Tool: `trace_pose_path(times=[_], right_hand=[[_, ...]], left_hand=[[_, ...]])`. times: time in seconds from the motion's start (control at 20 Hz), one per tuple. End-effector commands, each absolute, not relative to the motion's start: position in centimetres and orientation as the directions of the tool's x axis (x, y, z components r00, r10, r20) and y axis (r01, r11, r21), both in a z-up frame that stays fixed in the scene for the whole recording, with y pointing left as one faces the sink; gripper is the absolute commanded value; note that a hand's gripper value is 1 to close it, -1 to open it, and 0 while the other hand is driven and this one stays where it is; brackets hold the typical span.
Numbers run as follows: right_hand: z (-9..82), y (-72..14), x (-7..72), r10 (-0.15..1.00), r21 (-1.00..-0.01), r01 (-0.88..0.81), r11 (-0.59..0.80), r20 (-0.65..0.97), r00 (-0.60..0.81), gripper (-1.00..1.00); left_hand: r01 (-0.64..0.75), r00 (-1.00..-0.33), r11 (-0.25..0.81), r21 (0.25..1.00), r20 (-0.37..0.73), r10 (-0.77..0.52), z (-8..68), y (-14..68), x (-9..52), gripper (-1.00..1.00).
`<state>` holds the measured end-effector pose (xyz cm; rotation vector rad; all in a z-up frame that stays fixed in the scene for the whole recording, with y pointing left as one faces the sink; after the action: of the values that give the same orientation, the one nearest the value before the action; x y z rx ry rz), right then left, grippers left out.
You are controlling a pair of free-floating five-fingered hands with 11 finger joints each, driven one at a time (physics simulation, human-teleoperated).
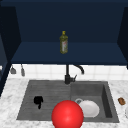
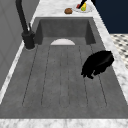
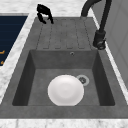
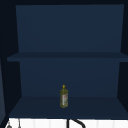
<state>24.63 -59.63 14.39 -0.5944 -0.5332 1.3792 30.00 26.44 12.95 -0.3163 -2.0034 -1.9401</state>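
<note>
Left hand point(image 1: 38, 100) over ribbed drainboard point(image 1: 47, 95), fingers curled downward, gripping nothing. White plate point(image 1: 88, 108) lies flat in sink basin point(image 1: 106, 100), well apart from hand.

A white plate point(image 3: 65, 90) lies in the sink basin point(image 3: 37, 77); a bottle point(image 4: 64, 96) (upright) stands on the cabinet shelf point(image 4: 100, 107).

Kitchen: sink point(image 1: 62, 87), faucet point(image 1: 68, 73), cabinet point(image 4: 67, 105).

The light is even and flat, with no clear source. The marble counter point(image 1: 10, 100) looks bright, while the open cabinet point(image 4: 67, 37) stays dim and dark blue. Shadows are very weak, there is no glare, and all edges look soft.
</note>
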Motion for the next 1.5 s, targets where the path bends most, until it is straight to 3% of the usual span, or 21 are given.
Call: trace_pose_path(times=[0.0, 0.25, 0.3, 0.5, 1.0, 1.45], right_hand=[[13.1, -59.4, 24.6, 0.993, -0.653, -0.752, 0.092, 0.002, 0.12, -1.0], [10.3, -58.1, 24.0, 0.99, -0.741, -0.67, 0.047, -0.055, 0.129, -1.0], [10.0, -57.6, 23.7, 0.989, -0.761, -0.648, 0.04, -0.064, 0.136, 1.0], [8.8, -57.0, 22.6, 0.986, -0.889, -0.456, -0.037, -0.108, 0.13, 1.0], [10.1, -57.1, 22.9, 0.979, -0.948, -0.307, -0.089, -0.139, 0.147, 1.0], [14.4, -55.6, 23.7, 0.974, -0.938, -0.332, -0.1, -0.16, 0.158, 1.0]], left_hand=[[0.384, -0.92, 0.046, 0.922, 0.386, -0.071, 13.0, 26.4, 30.0, 0.0], [0.384, -0.92, 0.046, 0.922, 0.386, -0.071, 13.0, 26.4, 30.0, 0.0], [0.384, -0.92, 0.046, 0.922, 0.386, -0.071, 13.0, 26.4, 30.0, 0.0], [0.384, -0.92, 0.046, 0.922, 0.386, -0.071, 13.0, 26.4, 30.0, 0.0], [0.384, -0.92, 0.046, 0.922, 0.386, -0.071, 13.0, 26.4, 30.0, 0.0], [0.384, -0.92, 0.046, 0.922, 0.386, -0.071, 13.0, 26.4, 30.0, 0.0]])
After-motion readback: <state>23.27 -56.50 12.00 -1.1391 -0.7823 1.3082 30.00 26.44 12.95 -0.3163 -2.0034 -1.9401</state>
